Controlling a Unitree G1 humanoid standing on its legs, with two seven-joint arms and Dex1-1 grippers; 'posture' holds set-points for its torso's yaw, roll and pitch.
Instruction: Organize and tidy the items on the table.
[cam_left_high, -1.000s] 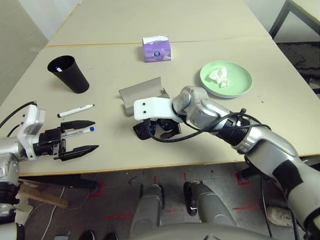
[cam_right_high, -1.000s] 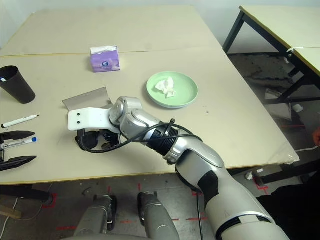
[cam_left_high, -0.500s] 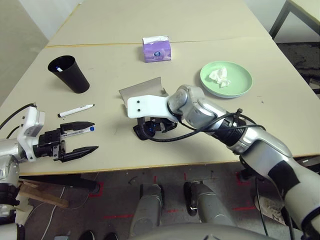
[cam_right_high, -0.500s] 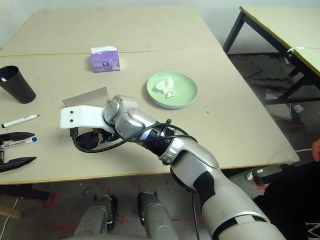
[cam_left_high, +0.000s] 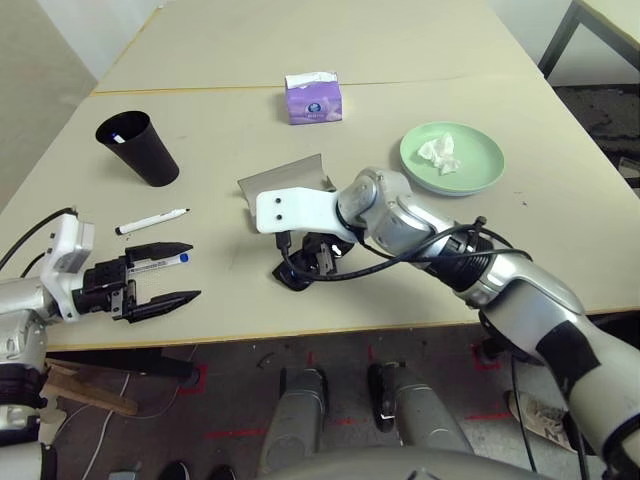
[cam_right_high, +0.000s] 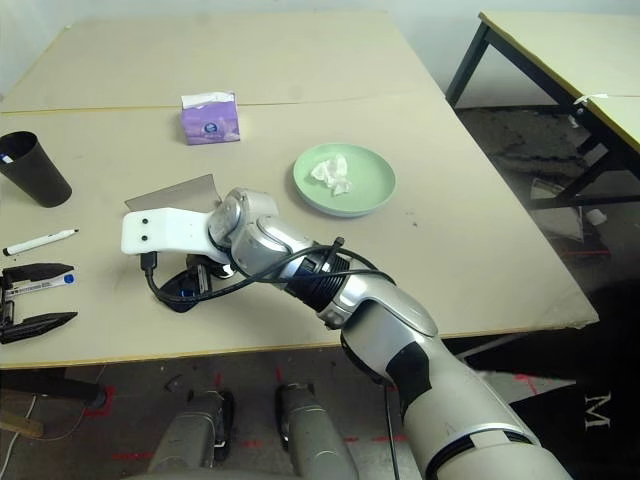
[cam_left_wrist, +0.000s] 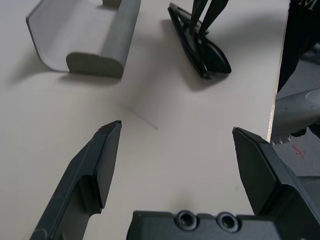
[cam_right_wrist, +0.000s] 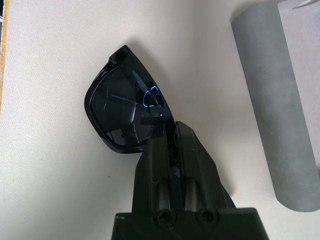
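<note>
The black sunglasses (cam_right_wrist: 125, 107) rest on the table (cam_left_high: 400, 270) near its front edge. My right gripper (cam_right_wrist: 170, 131) is shut on the sunglasses' middle from above; the same grip shows in the left wrist view on the sunglasses (cam_left_wrist: 200, 47). Just behind them lies the open grey glasses case (cam_left_high: 285, 180). My left gripper (cam_left_high: 165, 272) hovers open at the front left with nothing in it. The blue-capped marker (cam_left_high: 158, 262) lies by its far finger, and the black-capped marker (cam_left_high: 150, 221) lies a little farther back. The crumpled tissue (cam_left_high: 438, 152) sits on the light-green plate (cam_left_high: 480, 165).
A black cup (cam_left_high: 137, 148) stands at the back left. A purple tissue box (cam_left_high: 313, 97) sits by the table's seam at the back. A black cable loops under my right wrist. The table's front edge runs close to both grippers.
My right gripper has gone from open to shut on the sunglasses, and its wrist has shifted slightly left. The left arm has barely moved.
</note>
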